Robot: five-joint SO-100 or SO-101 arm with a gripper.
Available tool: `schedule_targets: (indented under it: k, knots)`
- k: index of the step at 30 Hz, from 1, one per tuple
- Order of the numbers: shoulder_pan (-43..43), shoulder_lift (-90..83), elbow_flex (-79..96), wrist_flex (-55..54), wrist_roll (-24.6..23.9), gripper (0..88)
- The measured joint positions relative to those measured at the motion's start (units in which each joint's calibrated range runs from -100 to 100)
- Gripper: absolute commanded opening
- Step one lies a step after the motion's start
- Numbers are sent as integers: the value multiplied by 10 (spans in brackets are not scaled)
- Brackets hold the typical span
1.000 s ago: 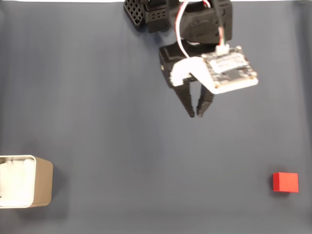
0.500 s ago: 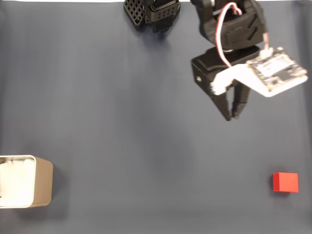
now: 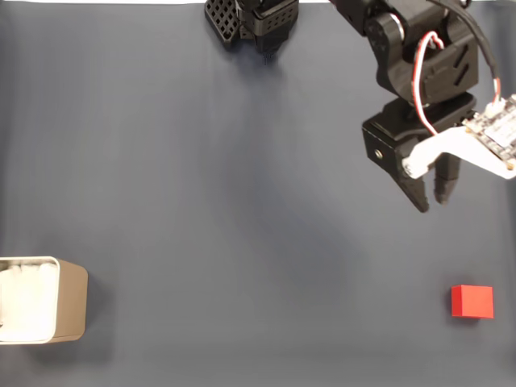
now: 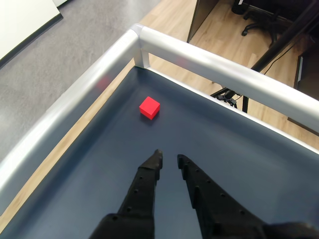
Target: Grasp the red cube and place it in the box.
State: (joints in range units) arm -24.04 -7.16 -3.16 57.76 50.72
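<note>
The red cube (image 3: 472,301) lies on the dark blue mat at the lower right of the fixed view. My gripper (image 3: 431,201) hangs above and slightly left of it in that view, well apart from it, with its black fingers a narrow gap apart and nothing between them. In the wrist view the red cube (image 4: 149,107) sits ahead of the gripper (image 4: 169,156), a little left of the fingertips. The tan box (image 3: 72,300) with a white inside stands at the lower left edge of the fixed view, far from the gripper.
The arm's black base (image 3: 250,20) sits at the top edge of the fixed view. In the wrist view a silver rail (image 4: 199,55) borders the mat just beyond the cube, with wooden floor and chair legs behind it.
The arm has swung right and slightly down the fixed view, toward the cube's side of the mat. The finger gap has widened a little. Cube and box have not moved.
</note>
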Motion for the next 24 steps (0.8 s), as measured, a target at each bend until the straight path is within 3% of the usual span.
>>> schedule_targets:
  k: [24]
  knots:
    - [-14,192,-101,-63,8,189]
